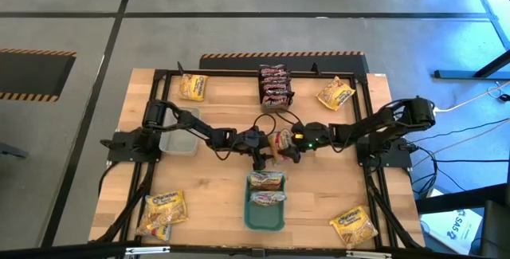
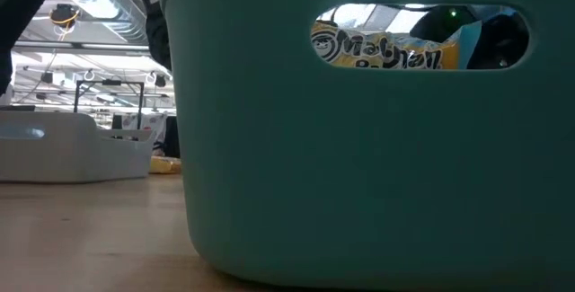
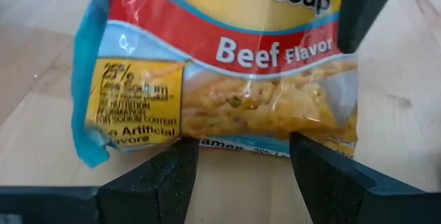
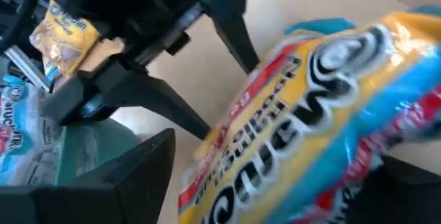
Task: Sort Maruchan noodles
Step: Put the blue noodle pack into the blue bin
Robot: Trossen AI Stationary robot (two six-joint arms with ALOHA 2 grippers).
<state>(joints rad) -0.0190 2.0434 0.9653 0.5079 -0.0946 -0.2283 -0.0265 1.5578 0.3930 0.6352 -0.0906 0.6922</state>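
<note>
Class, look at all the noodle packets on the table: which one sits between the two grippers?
The beef-flavor packet at table centre, just above the teal tray, between the left gripper and right gripper; the others lie apart.
</note>
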